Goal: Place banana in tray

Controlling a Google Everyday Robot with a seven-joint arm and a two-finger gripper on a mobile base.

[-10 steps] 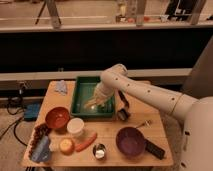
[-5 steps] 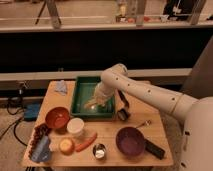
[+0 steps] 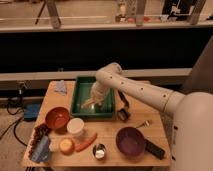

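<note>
Gripper (image 3: 96,102) sits low inside the tray (image 3: 80,95), centre of frame, banana (image 3: 89,103) at its tip. Cannot tell whether the jaws grip or have released; placement looks nearly complete, with only release and withdrawal remaining.

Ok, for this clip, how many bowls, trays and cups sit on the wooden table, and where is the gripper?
Round bowls: 2, the red bowl and the purple bowl
Dark green rectangular plastic tray: 1
White cup: 1
Total: 4
The gripper is over the tray, with the pale-yellow banana at its tip.
</note>
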